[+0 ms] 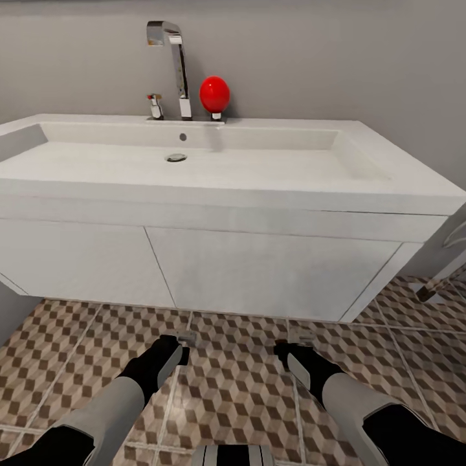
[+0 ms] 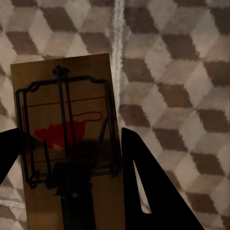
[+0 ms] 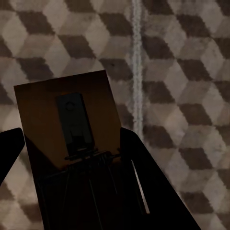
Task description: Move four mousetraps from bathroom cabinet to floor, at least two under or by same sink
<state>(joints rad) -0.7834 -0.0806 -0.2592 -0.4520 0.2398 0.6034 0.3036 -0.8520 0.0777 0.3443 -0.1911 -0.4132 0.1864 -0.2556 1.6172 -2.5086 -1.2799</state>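
Each of my grippers holds a mousetrap over the cube-patterned bathroom floor (image 1: 233,395), just in front of the white sink (image 1: 272,169) and its wall-hung vanity (image 1: 272,275). The left gripper (image 1: 176,349) (image 2: 69,139) is shut on a tan mousetrap (image 2: 67,91) with dark wire and a red mark; its edge pokes out ahead of the fingers as the left mousetrap (image 1: 186,336). The right gripper (image 1: 285,353) (image 3: 72,139) is shut on a second mousetrap (image 3: 67,105), seen as the right mousetrap (image 1: 304,336) in the head view. Both traps hang above the tiles.
A tall chrome tap (image 1: 173,61) and a red round object (image 1: 214,94) stand at the back of the basin. A grey wall rises behind. At the far right a slanted chrome leg (image 1: 437,285) touches the floor. Open tiles lie under and before the vanity.
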